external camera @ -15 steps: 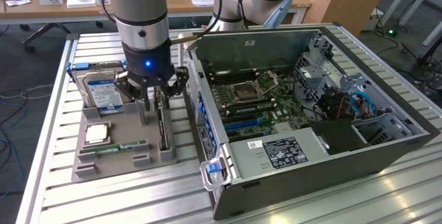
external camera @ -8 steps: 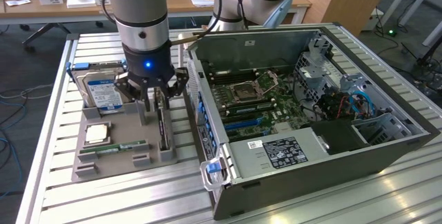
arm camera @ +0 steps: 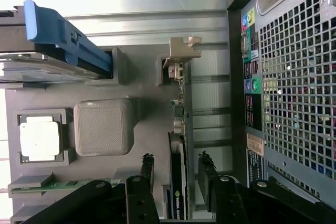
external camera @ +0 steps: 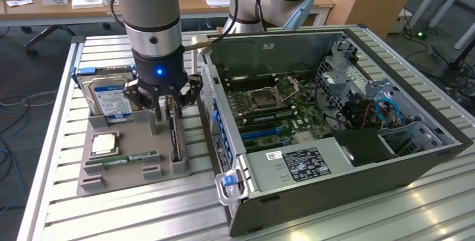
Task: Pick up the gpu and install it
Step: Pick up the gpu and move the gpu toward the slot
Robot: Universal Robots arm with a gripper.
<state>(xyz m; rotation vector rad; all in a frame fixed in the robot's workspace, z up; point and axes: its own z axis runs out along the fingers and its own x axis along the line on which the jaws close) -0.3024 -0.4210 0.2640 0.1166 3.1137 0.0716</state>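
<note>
My arm comes straight down from above, and my wrist points down at the table (external camera: 59, 196). My gripper (external camera: 169, 106) hangs low over a gray tray (external camera: 122, 175), which sits on the exterior view's left of the open case (external camera: 349, 180).

My two fingers (arm camera: 147, 170) are part open. The gpu (arm camera: 179, 129) stands on its thin edge in a slot of the tray, on the side near the case. It is between my fingers, with one finger on each side. I see a small gap on both sides, so I am not holding it.

I count one gpu, one drive (external camera: 108, 97), one square chip (external camera: 104, 142) and one green memory stick (external camera: 122, 159), all in the one tray. There is one case, with its side off and its board showing.

In the exterior view my gripper covers the far end of the gpu. In the wrist view my fingers hide one end of it, while its silver bracket shows at the other end. The drive is cut off at that picture's edge. The small print on the drive's label is too small to read.
</note>
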